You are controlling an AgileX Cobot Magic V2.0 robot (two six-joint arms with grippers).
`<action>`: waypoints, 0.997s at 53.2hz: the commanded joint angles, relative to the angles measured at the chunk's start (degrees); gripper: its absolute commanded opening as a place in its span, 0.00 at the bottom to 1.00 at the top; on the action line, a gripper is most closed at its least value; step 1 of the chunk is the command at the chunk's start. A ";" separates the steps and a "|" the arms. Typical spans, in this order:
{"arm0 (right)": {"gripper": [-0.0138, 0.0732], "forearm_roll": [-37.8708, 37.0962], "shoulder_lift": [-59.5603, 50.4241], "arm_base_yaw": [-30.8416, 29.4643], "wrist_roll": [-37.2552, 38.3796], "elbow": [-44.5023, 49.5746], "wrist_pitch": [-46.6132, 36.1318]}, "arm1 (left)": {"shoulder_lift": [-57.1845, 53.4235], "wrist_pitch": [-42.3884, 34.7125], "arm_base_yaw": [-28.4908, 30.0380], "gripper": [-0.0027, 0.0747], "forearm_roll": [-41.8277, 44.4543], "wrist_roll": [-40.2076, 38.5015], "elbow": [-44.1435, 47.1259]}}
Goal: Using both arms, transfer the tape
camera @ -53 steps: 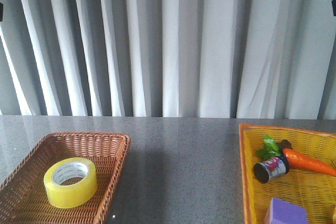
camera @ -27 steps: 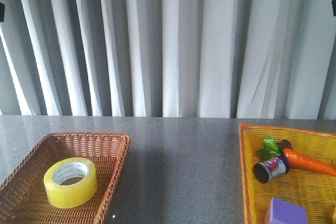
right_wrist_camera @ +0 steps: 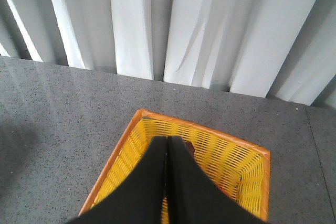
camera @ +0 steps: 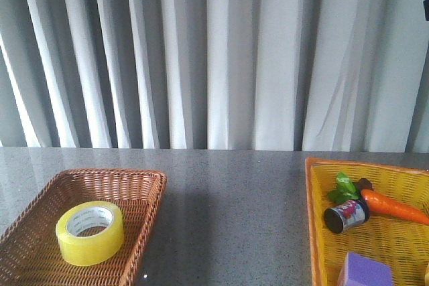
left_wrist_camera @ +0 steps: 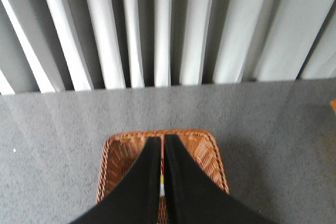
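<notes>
End of the transfer, seen left to right. At far left, the brown woven wicker basket (camera: 144, 195) rests on the grey speckled table (camera: 228, 199). The wide roll of translucent yellow packing tape (camera: 90, 232) lies flat inside this basket on its floor, its white printed core facing up. No claw touches it. My left gripper (left_wrist_camera: 159, 145) hangs above the same basket; its two black fingers are pressed together and hold nothing. Only a sliver of yellow shows beneath them in the left wrist view.

At right stands the yellow plastic mesh basket (camera: 312, 219). It contains an orange toy carrot with green leaves (camera: 385, 205), a small dark can with a printed label (camera: 346, 216) and a purple block (camera: 364, 271). My right gripper (right_wrist_camera: 167, 148) hovers over this basket, fingers likewise closed and empty.

Only a sliver of my right arm appears in the front view. I judge the task as done: the pick-up, the hand-over between my arms and the placing are all complete.
</notes>
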 commanded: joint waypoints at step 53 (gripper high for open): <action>0.15 -0.10 -1.88 -0.15 -0.59 -1.30 -3.77 | -76.89 -58.37 7.41 0.03 5.51 -10.05 111.91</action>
